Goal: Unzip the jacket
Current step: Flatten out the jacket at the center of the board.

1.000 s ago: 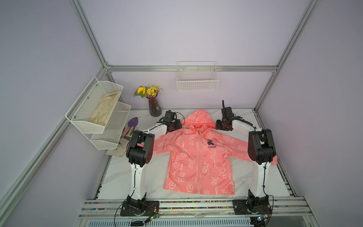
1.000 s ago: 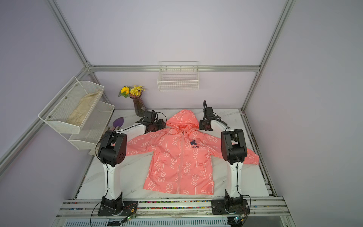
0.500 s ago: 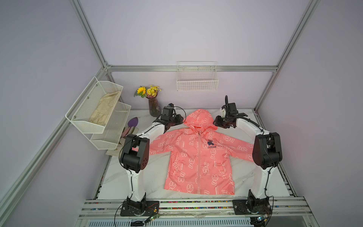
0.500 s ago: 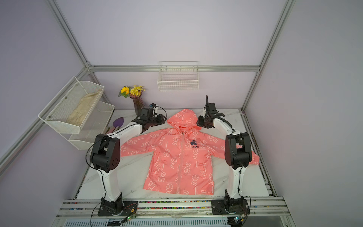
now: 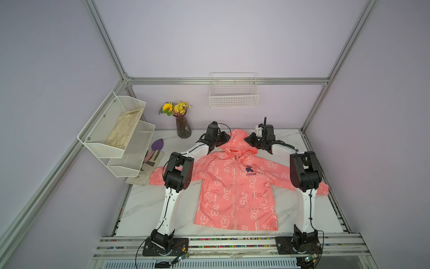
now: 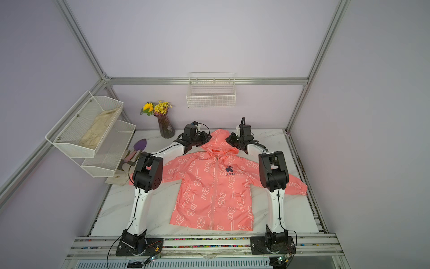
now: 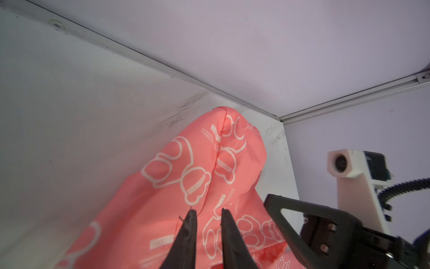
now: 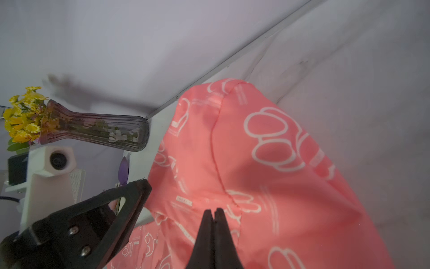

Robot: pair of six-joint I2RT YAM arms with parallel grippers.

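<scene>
**Item:** jacket (image 5: 235,186), coral pink, hooded, with a white bear-outline print and a dark "LILBEAR" logo (image 5: 250,171) on the chest.
**Location:** centre of both top views, flat on the white marbled worktop (image 5: 149,205), front up. The hood points to the upper middle of the frame and the hem to the lower edge. The sleeves spread to the left and right and pass behind the two arms' elbows.
**Zipper** (image 5: 235,193): runs down the front midline, closed from collar to hem.

**Left gripper** (image 5: 223,139): at the hood's left edge in both top views. In the left wrist view (image 7: 207,210) the jaws stand a narrow gap apart over the hood, with pink fabric showing between them. Whether they pinch it cannot be told.
**Right gripper** (image 5: 250,140): at the hood's right edge in both top views. In the right wrist view (image 8: 213,210) the jaws are clenched together, tips against the hood fabric. Whether any fabric is caught cannot be told.

**Other holdings:**
- Ribbed glass vase (image 5: 183,127) with yellow flowers (image 5: 174,108), upper left of the hood, near the back wall.
- White wire basket (image 5: 233,97) on the back wall, above the hood.
- White two-tier mesh rack (image 5: 136,160) at the left of the frame, with a beige cloth (image 5: 124,128) in its upper tier.
- Purple trowel (image 5: 157,144) on the worktop, just beside the rack.
</scene>
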